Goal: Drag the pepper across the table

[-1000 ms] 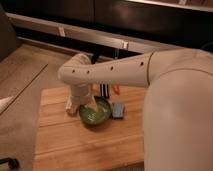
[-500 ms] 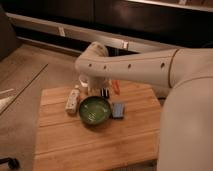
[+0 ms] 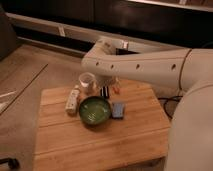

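The pepper [image 3: 116,89] is a small orange-red sliver on the far part of the wooden table [image 3: 100,142], just right of a black block [image 3: 104,92]. My white arm [image 3: 145,64] reaches in from the right above the table's far edge. The gripper [image 3: 111,82] hangs below the arm's end, right above the pepper and the black block, and is mostly hidden by the arm. I cannot tell whether it touches the pepper.
A green bowl [image 3: 95,110] sits mid-table with a blue pad [image 3: 118,110] at its right. A white cup [image 3: 86,81] and a white bottle lying flat [image 3: 73,100] are at the far left. A dark cabinet wall [image 3: 125,20] runs behind the table.
The arm has swung up and to the right, uncovering the cup, bottle and bowl. The gripper now hangs over the pepper and black block.
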Tool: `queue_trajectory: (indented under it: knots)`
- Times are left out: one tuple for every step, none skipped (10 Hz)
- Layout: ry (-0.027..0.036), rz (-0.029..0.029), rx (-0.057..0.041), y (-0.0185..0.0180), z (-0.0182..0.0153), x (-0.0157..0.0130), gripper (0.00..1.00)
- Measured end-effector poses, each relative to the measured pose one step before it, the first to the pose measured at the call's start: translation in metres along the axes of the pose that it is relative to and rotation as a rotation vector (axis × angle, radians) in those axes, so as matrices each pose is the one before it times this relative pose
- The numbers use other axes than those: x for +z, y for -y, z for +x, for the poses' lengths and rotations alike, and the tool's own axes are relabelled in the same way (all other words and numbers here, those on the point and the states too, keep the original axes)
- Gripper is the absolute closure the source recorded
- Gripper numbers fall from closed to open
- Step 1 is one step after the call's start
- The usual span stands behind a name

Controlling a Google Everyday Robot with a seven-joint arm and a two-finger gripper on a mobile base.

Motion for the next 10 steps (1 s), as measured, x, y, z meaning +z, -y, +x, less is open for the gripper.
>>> queue_trajectory:
  knots:
    - [0.00894,-0.00827,0.00735,0.00312,-0.00845,0.00823,0.35]
    - [0.01509,-0.00195,0.00154,0.00864,-0.01073,0.00412,0.35]
    - [0.02487,0.00886,-0.01665,0.01836,-0.01857,0.00763,0.35]
    - [0.01835,0.00137,-0.02397,0.01569,-0.01406,0.0062,0.35]
    - [0.0064,-0.00375,-0.02074,0.01145,-0.00829,0.00782,0.35]
    - [0.00484,-0.01974,-0.02207,0.01888,-0.0097,0.01477,0.35]
    - [0.00727,-0.02459,0.00169,0.01018,-0.00439,0.00767,0.35]
    - [0.01105,-0.03716,0.01165,0.01428,-0.0035,0.00997,0.35]
    - [0.00643,-0.04303,0.02902,0.01571,0.00168,0.0086,0.35]
    - [-0.00272,-0.0304,0.03999,0.01927,0.00675,0.00812,0.35]
